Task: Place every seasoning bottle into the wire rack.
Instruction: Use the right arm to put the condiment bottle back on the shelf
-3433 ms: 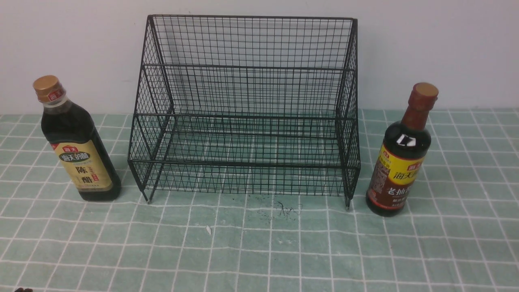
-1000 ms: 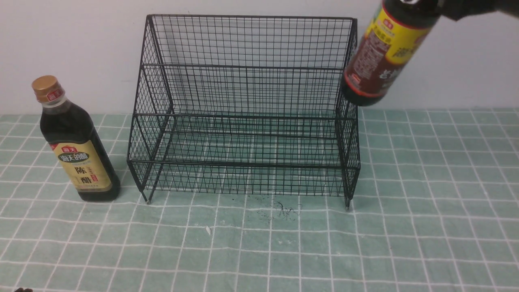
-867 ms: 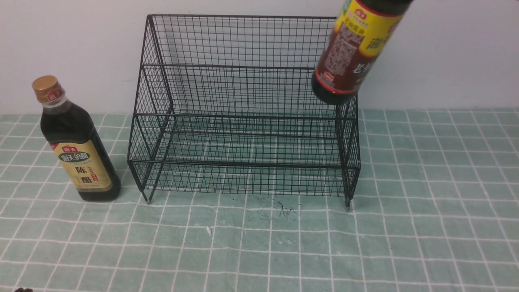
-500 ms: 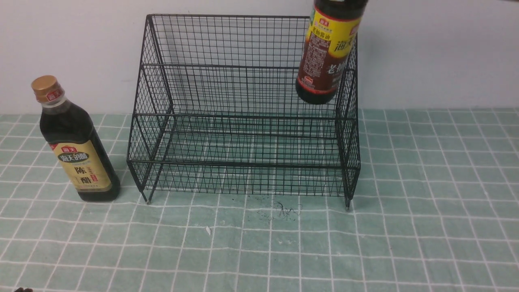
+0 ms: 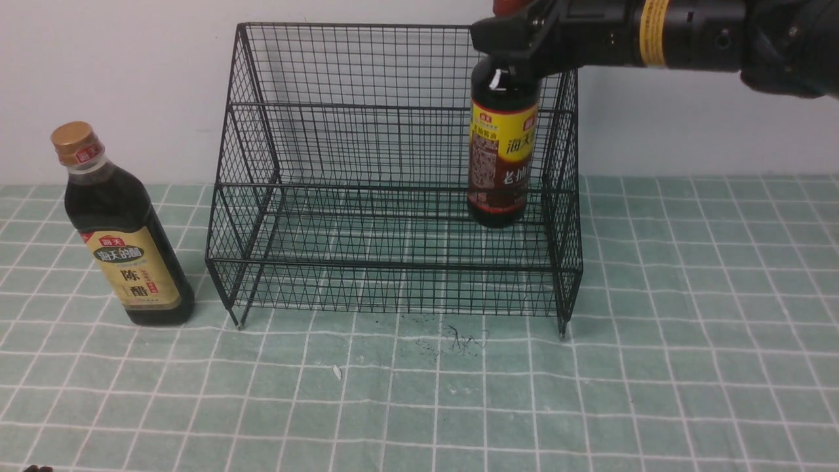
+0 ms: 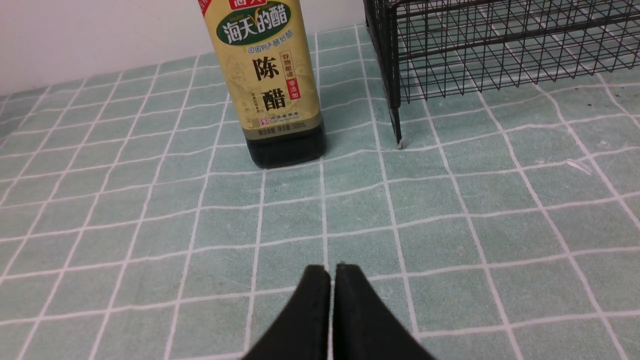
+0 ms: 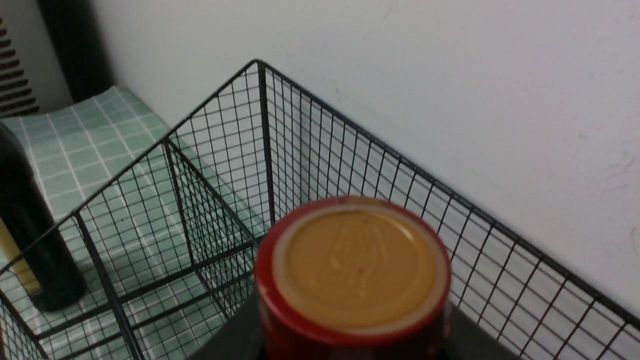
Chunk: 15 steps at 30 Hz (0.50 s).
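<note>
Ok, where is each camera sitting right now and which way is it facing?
Front view: between the arms, facing forward at the rack and wall; the right tool grips the red-capped bottle inside the rack.
Left wrist view: low over the cloth, facing the beige-label bottle; the left tool shows, tips closed.
Right wrist view: above the red cap, looking down into the rack; dark tool parts flank the cap.
Shared: all three show the rack and beige-label bottle.

- Right arm: matte black, made of round cylindrical segments, with a yellow band ringing one of them.
- Right gripper: black, blocky and angular.
- Left gripper: two smooth black fingers, broad at the base, tapering to rounded tips.
</note>
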Tool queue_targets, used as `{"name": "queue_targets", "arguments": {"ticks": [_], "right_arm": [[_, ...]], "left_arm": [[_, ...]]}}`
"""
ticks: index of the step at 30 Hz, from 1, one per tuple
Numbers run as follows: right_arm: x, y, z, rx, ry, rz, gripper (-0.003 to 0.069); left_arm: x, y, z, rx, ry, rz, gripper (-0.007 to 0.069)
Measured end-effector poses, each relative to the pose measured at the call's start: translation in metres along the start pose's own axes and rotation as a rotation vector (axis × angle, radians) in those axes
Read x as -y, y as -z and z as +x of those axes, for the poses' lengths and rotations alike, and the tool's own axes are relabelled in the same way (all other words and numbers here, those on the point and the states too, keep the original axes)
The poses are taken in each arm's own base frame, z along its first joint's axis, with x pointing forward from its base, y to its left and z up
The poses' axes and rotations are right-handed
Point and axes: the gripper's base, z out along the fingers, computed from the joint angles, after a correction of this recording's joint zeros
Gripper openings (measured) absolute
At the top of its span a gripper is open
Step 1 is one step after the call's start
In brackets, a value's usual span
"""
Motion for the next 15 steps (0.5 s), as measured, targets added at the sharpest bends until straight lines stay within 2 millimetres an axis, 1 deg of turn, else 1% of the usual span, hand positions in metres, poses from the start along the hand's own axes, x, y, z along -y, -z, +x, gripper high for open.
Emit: {"name": "queue_targets", "arguments": {"ticks": [9, 12, 15], "right_arm": [[0.005, -0.017, 0.029, -0.079, -0.059, -0.019, 0.0276], [0.006, -0.016, 0.022, -0.055, -0.098, -0.006, 0.0323], [0.007, -0.011, 0.012, -0.030, -0.141, 0.024, 0.0402]], "left_arm": [[0.000, 0.000, 0.000, 0.000, 0.000, 0.000, -0.0006], [0.000, 0.000, 0.000, 0.000, 0.000, 0.000, -0.0006], [0.000, 0.000, 0.000, 0.000, 0.000, 0.000, -0.0006]]}}
